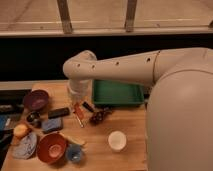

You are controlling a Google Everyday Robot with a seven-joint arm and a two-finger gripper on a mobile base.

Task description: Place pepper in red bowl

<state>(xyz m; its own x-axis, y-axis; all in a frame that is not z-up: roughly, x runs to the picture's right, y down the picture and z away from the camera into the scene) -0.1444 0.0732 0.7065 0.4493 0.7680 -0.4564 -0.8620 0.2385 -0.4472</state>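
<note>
gripper (78, 106) is seen above table (131, 129) centre, clenched on pepper (79, 114) | bowl (51, 148) is seen near-left, well apart | grip held

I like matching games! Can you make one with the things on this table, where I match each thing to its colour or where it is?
Things:
1. tray
2. cup
3. red bowl
4. pepper

Clues:
A. white, alone near the front
B. green, at the back under the arm
C. slim and orange-red, right below the gripper
D. round, front left, beside the little blue cup

Pairs: 1-B, 2-A, 3-D, 4-C
</note>
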